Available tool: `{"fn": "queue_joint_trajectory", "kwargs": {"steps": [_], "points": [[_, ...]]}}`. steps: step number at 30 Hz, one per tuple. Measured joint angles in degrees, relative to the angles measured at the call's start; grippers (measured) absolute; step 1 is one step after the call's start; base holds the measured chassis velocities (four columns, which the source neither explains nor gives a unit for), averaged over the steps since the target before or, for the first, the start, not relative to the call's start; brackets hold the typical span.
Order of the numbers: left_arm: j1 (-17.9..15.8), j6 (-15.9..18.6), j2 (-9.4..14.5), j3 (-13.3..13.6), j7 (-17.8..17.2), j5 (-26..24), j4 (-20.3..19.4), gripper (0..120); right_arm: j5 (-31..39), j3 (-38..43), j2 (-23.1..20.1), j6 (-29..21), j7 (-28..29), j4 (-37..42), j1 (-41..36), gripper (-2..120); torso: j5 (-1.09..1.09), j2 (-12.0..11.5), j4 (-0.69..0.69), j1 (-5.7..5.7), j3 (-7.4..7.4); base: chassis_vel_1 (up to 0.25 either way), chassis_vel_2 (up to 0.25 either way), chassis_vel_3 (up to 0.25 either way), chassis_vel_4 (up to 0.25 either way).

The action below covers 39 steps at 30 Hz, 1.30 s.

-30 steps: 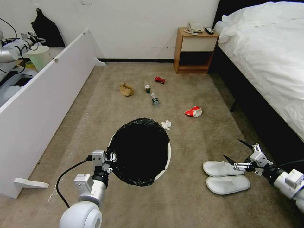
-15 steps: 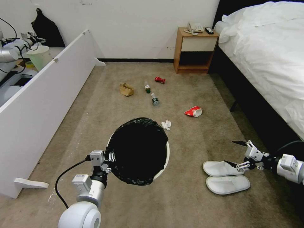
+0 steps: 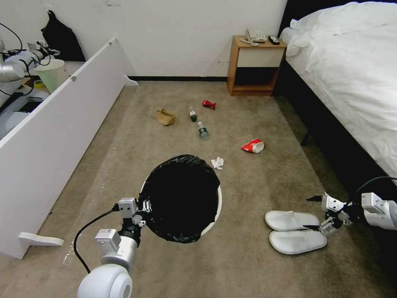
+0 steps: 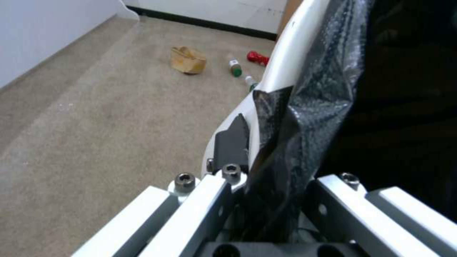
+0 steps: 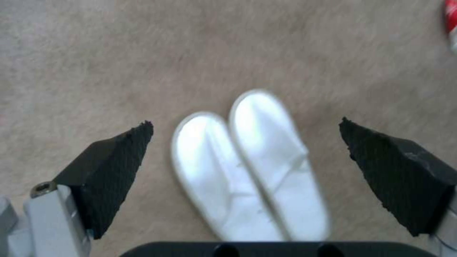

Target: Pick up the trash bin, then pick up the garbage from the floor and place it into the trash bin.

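Note:
The trash bin (image 3: pixel 182 194), white with a black bag over its rim, is held up off the carpet in front of me. My left gripper (image 3: pixel 144 205) is shut on its near-left rim, and its black pad (image 4: pixel 232 142) presses the outside of the white wall. Two white slippers (image 3: pixel 291 220) lie side by side at the right. My right gripper (image 3: pixel 313 212) hangs open well above their right ends, with both slippers (image 5: pixel 247 167) between its spread fingers. Farther off lie the tissue (image 3: pixel 217 162), snack packet (image 3: pixel 252 145), two bottles (image 3: pixel 203 130), red wrapper (image 3: pixel 209 104) and paper bag (image 3: pixel 165 117).
A long white panel (image 3: pixel 62 124) walls off the left side, with a pale green bin (image 3: pixel 51 74) behind it. A wooden nightstand (image 3: pixel 254 66) stands at the far wall. The bed (image 3: pixel 351 82) and its dark frame run along the right, close to my right arm.
My right arm has dropped lower and pulled to the right, and its gripper has turned so the open fingers straddle the slippers. The left gripper still holds the bin, barely shifted.

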Motion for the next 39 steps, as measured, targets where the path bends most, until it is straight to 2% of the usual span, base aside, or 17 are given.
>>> {"fn": "queue_joint_trajectory", "kwargs": {"steps": [11,18,39], "points": [[0.0,-0.3,0.1,0.3,0.3,-0.1,0.6,2,2.6,-1.6,-0.4,-3.3,-3.6,-2.3,-0.3,100,0.0,0.0,0.01,0.0,0.0,0.0,0.0,0.0,0.0],[0.0,-0.3,0.3,0.4,0.6,-0.1,0.7,2,3.4,-1.6,-1.2,-3.7,-5.1,-4.3,-0.7,100,0.0,0.0,0.0,0.0,0.0,0.0,0.0,0.0,0.0],[-0.2,-0.9,-0.4,-0.1,1.1,0.0,2.0,2,6.4,2.0,-10.3,-3.9,-6.6,-11.3,-9.8,100,0.0,0.0,0.01,0.0,0.0,0.0,0.0,0.0,0.0]]}}
